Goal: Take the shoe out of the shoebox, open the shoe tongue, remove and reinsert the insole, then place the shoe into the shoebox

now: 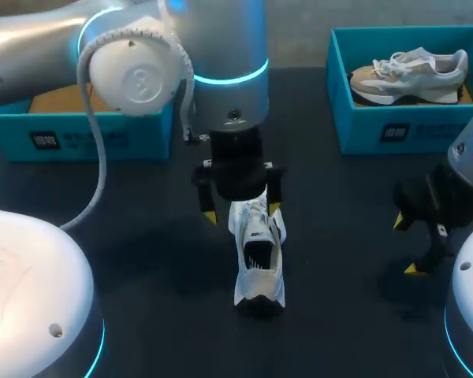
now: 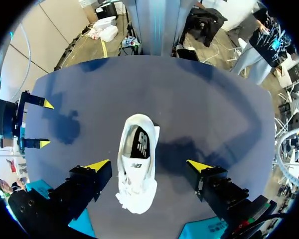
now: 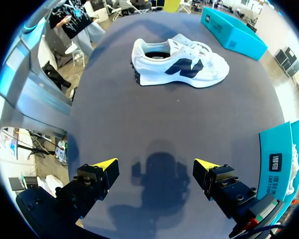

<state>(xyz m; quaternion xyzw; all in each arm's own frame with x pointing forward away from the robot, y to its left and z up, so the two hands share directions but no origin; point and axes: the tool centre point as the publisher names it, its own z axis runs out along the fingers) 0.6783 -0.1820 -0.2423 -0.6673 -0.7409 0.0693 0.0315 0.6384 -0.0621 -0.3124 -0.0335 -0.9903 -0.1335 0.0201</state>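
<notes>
Since the white shoe (image 1: pixel 258 256) is already out on the table, sitting upright mid-table and well apart from the blue shoebox (image 1: pixel 102 138) on my left, I'd say we're at the tongue step. The left gripper (image 2: pixel 148 166) hangs over the lace end, fingers spread wide on either side, touching nothing. The right gripper (image 3: pixel 155 164) sits off to the side, also wide and empty. Next probably needs 1 gripper pinning the shoe while the other lifts the tongue.
</notes>
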